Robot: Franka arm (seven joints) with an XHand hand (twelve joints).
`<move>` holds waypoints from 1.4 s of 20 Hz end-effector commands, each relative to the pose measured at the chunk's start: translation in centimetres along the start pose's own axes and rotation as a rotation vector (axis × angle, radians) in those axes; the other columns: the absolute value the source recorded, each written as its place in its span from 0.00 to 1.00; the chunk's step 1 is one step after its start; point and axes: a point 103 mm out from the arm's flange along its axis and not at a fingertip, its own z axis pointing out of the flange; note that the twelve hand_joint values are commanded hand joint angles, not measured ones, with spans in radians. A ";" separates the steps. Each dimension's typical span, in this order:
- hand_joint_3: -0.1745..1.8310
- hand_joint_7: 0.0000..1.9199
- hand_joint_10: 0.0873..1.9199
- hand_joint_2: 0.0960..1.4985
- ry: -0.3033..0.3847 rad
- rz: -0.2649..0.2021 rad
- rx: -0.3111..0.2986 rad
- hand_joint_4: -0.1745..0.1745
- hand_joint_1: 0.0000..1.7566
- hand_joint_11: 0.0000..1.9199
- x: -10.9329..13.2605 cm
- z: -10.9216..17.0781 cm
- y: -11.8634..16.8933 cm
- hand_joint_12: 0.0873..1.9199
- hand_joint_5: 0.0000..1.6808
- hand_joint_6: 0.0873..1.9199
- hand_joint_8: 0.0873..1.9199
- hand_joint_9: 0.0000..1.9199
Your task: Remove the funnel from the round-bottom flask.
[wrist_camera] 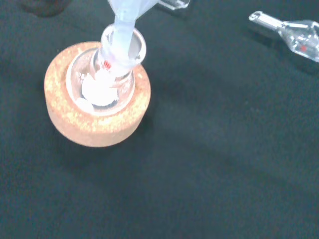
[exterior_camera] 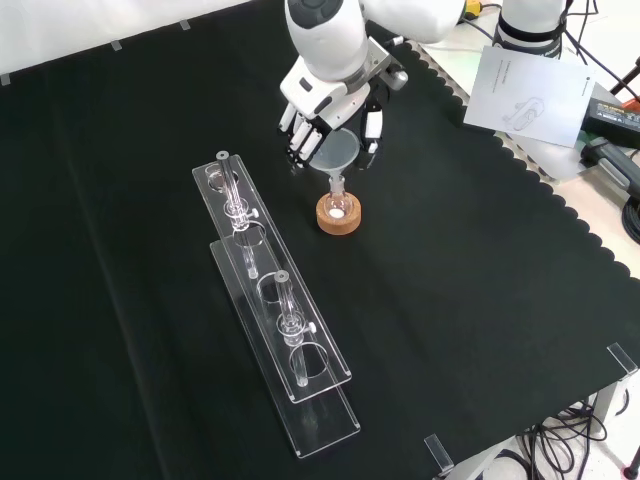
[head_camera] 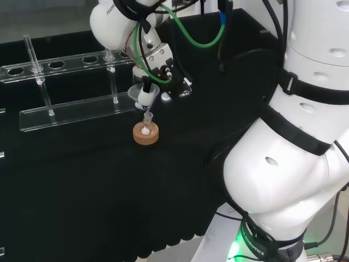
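Hand [exterior_camera: 325,110] at upper centre of the front view, fingers curled round the funnel [exterior_camera: 338,155] rim. Funnel stem sits in the round-bottom flask [wrist_camera: 107,74] neck; flask rests on a cork ring [wrist_camera: 94,124].

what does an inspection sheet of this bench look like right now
surface: black cloth, no spills seen
job's things: funnel stem sits in the neck of the round-bottom flask, which rests in a cork ring
clutter: one clear rack with glass tubes
robot hand: robot hand around the funnel's cone, fingers on both sides; contact unclear
cables: green hose and black leads along the arm
surroundings: paper sheet beyond the cloth's edge
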 end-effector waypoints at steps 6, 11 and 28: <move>0.30 0.30 0.20 0.52 0.002 0.013 -0.065 0.41 0.45 0.35 -1.0 -3.8 -1.9 0.62 0.40 0.04 0.32 0.53; 0.31 0.31 0.20 0.52 0.010 0.020 -0.099 0.41 0.45 0.35 -1.4 -6.0 -2.7 0.62 0.40 0.05 0.32 0.53; 0.33 0.32 0.19 0.50 0.054 0.060 -0.208 0.42 0.45 0.36 -5.5 -12.8 -1.9 0.62 0.36 0.17 0.31 0.55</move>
